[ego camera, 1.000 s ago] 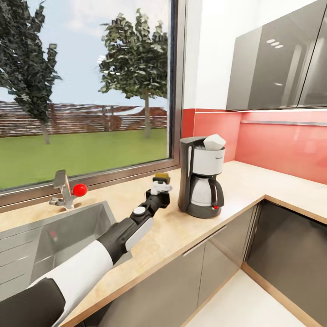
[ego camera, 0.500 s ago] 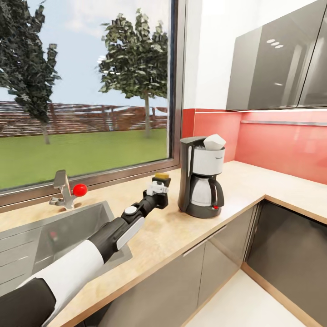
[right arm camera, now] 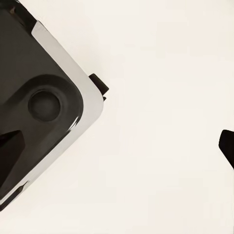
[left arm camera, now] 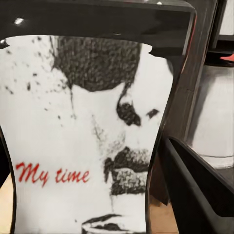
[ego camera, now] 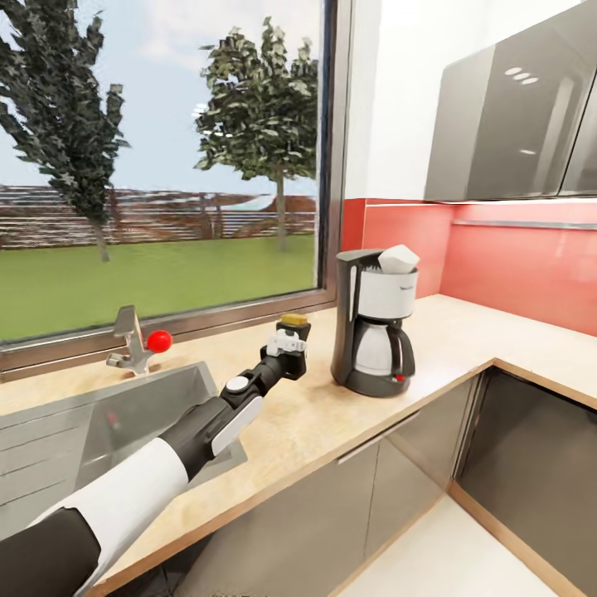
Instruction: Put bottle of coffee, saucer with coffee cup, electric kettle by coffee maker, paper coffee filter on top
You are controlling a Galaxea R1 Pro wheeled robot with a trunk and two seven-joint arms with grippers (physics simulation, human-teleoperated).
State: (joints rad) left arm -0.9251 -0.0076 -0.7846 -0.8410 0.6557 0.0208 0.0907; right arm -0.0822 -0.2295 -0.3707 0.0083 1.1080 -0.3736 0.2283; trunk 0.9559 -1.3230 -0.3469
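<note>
The bottle of coffee (ego camera: 293,320), a dark jar with a yellow lid, is upright in my left gripper (ego camera: 290,338), which is shut on it low over the countertop (ego camera: 332,414). I cannot tell whether the jar touches the wood. In the left wrist view its pale "My time" label (left arm camera: 83,136) is very close, with one dark finger (left arm camera: 200,190) beside it. The coffee maker (ego camera: 377,332) stands just right of the jar. The white paper coffee filter (ego camera: 398,259) sits on top of it. My right gripper (right arm camera: 119,146) hangs open over pale floor.
A steel sink (ego camera: 99,431) with a faucet and red knob (ego camera: 157,340) lies left of my arm. A large window (ego camera: 166,166) runs behind the counter. Grey wall cabinets (ego camera: 514,124) hang at the right over a red backsplash. The counter turns a corner at the right.
The head camera has turned slightly, shifting the whole scene to the right. My left arm has sunk and stretched out a little, with the bottle still gripped beside the coffee maker.
</note>
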